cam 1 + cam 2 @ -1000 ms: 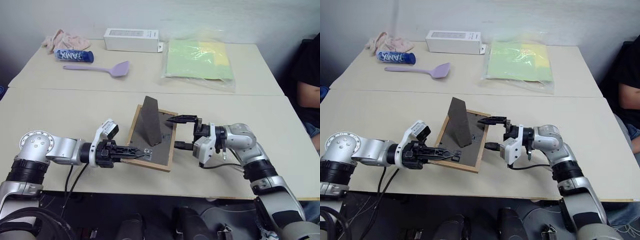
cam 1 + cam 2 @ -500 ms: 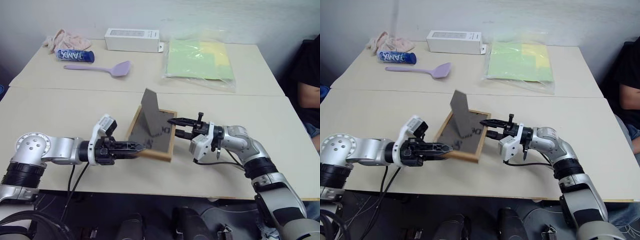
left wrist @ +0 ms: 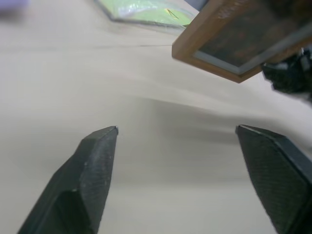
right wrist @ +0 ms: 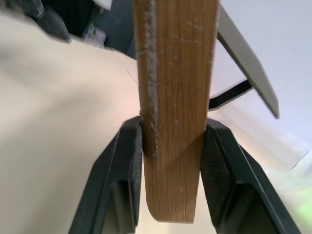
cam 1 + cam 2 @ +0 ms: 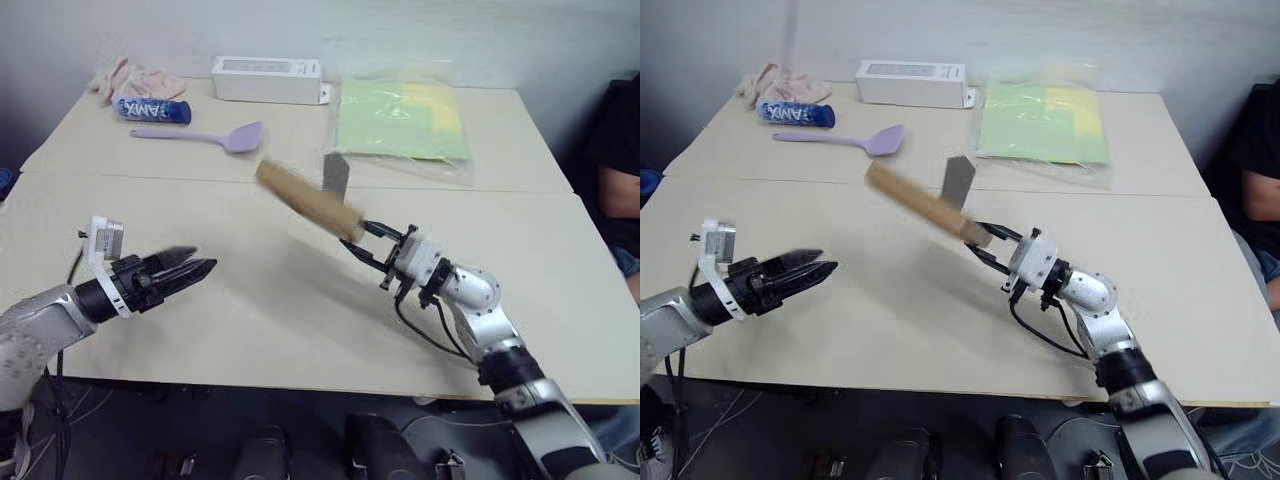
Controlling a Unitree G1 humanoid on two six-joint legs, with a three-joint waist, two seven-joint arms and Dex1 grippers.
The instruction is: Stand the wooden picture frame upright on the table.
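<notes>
Pincers first, nearest the camera. Left pincer (image 5: 190,268) hovers over the near slab of the worktop (image 5: 250,330), fingers spread wide apart, nothing between them; the left wrist view shows the two black fingertips (image 3: 100,146) well apart with bare beige surface in the gap. Right pincer (image 5: 358,236) sits right of centre, clamped on the wooden picture frame (image 5: 305,198). Right wrist view: both pads (image 4: 132,146) press the two faces of the light wood border, one edge of the frame running straight up between them.

Frame is lifted clear of the worktop, held by one end and tilted, its long wooden edge slanting up and away toward the left from the grip. Grey fold-out stand (image 5: 335,172) juts out from the back panel, pointing up and toward the far side. In the left wrist view the frame's corner (image 3: 229,44) hangs above the surface, well apart from that pincer's fingertips. Frame is blurred in the head views, but no part touches the surface.

Seam between the two slabs runs across just behind the frame. On the far slab: a clear plastic sleeve of green and yellow sheets (image 5: 400,120) at right, a lilac spatula (image 5: 205,134) at left, a blue can (image 5: 150,109) lying on its side behind it, a pink cloth (image 5: 130,78) at the far left corner, and a white oblong box (image 5: 266,79) along the back edge. A person's dark sleeve and arm (image 5: 615,160) at the right margin.
</notes>
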